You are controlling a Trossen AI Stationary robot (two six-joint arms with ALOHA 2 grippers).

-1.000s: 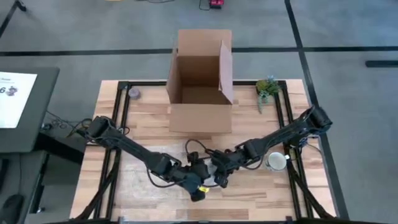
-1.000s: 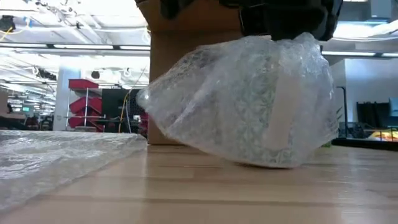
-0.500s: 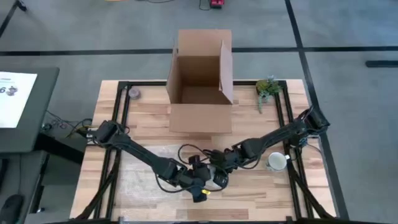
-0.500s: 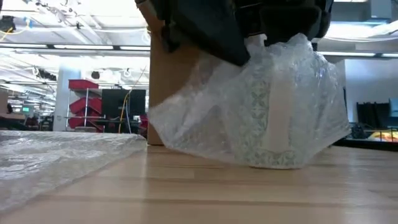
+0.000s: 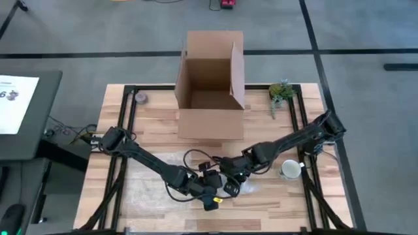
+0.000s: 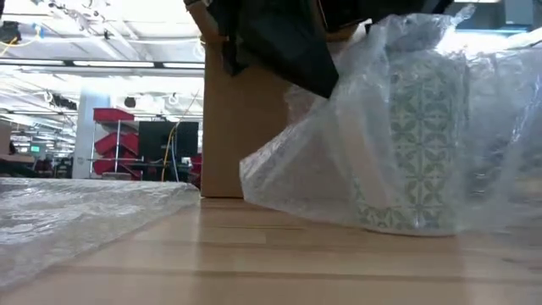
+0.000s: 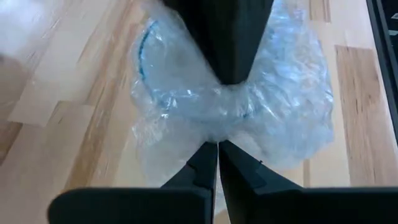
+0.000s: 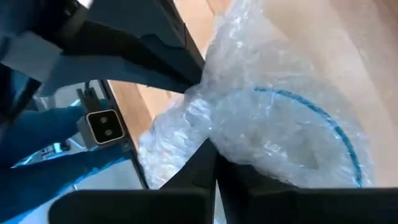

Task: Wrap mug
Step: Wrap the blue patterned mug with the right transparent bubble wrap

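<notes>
Looking down on the wooden counter [image 5: 150,121], we've got the big open cardboard box [image 5: 210,88] sitting at the far middle, flaps up, nothing visible inside. Over on the near left part of the counter lies a loose sheet of bubble wrap [image 6: 76,212], flat and rumpled, well apart from the action.

Both arms meet at the near middle of the counter. Our left end effector [image 7: 217,144] has its fingers pinched together on a gathered fold of the wrap that covers the mug [image 6: 415,144], and our right end effector [image 8: 214,152] is clamped on the same wrap from the opposite side, so the two are nearly touching over the bundle [image 5: 240,186]. From the low view the mug stands upright on the counter, white with a green pattern, with the clear wrap draped over and around it and billowing out to the sides. The wrist views show its blue rim through the plastic.

Smaller stuff: a second white mug [image 5: 289,170] sits unwrapped just on the near side of the right arm, a little green plant [image 5: 281,91] is at the far right corner, and a roll of tape [image 5: 140,98] is at the far left
</notes>
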